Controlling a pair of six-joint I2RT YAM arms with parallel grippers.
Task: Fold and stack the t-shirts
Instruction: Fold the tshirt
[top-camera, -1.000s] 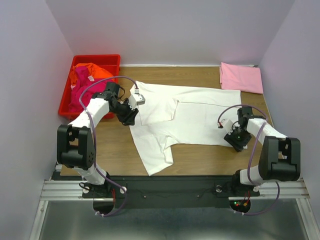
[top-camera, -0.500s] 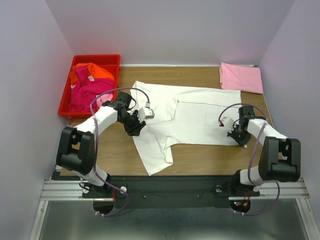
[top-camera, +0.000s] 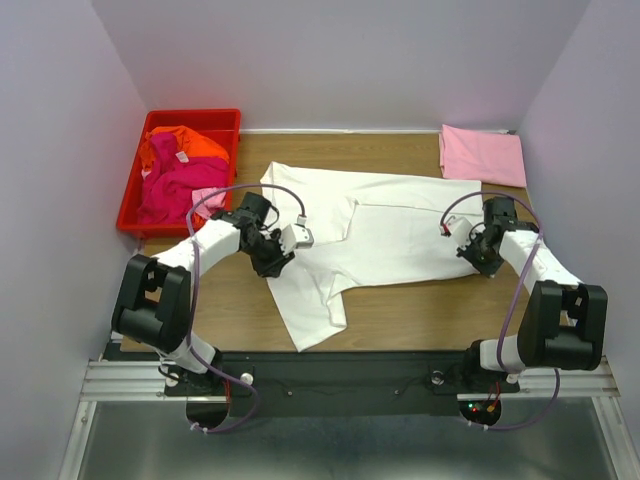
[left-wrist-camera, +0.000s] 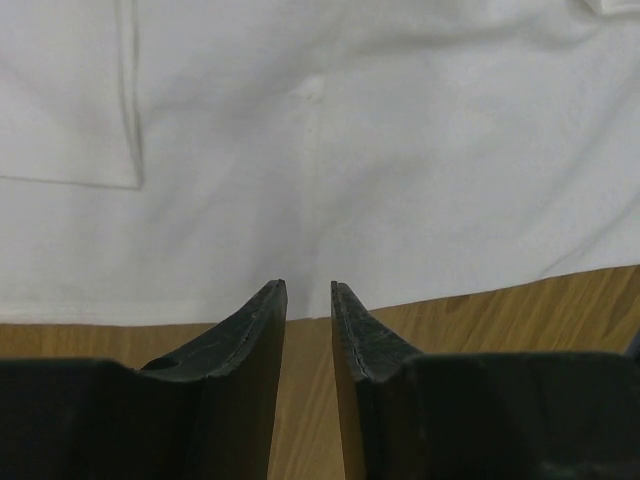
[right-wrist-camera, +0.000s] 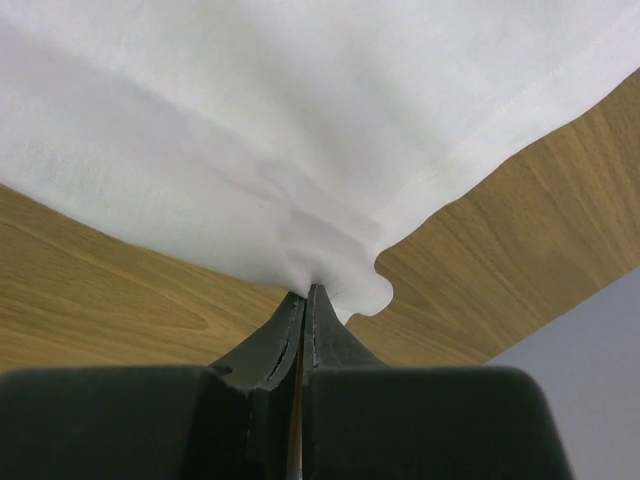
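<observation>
A large white t-shirt (top-camera: 400, 230) lies spread across the middle of the table, one sleeve hanging toward the near edge. My left gripper (top-camera: 274, 262) sits low at its left edge. In the left wrist view the jaws (left-wrist-camera: 308, 287) stand a narrow gap apart, tips at the white t-shirt's (left-wrist-camera: 350, 150) border, with only wood between them. My right gripper (top-camera: 480, 260) is at the near right corner. In the right wrist view it (right-wrist-camera: 306, 291) is shut on a bunched bit of the white t-shirt's (right-wrist-camera: 250, 120) hem corner.
A folded pale pink tee (top-camera: 482, 155) lies at the back right corner. A red bin (top-camera: 195, 113) at the back left holds an orange tee (top-camera: 190, 145) and a magenta one (top-camera: 170, 190). Bare wood shows along the near edge.
My left gripper has slid right and nearer, onto the shirt's left edge, its jaws narrowing. The right gripper has shut on the shirt's near right corner and moved away from the near edge.
</observation>
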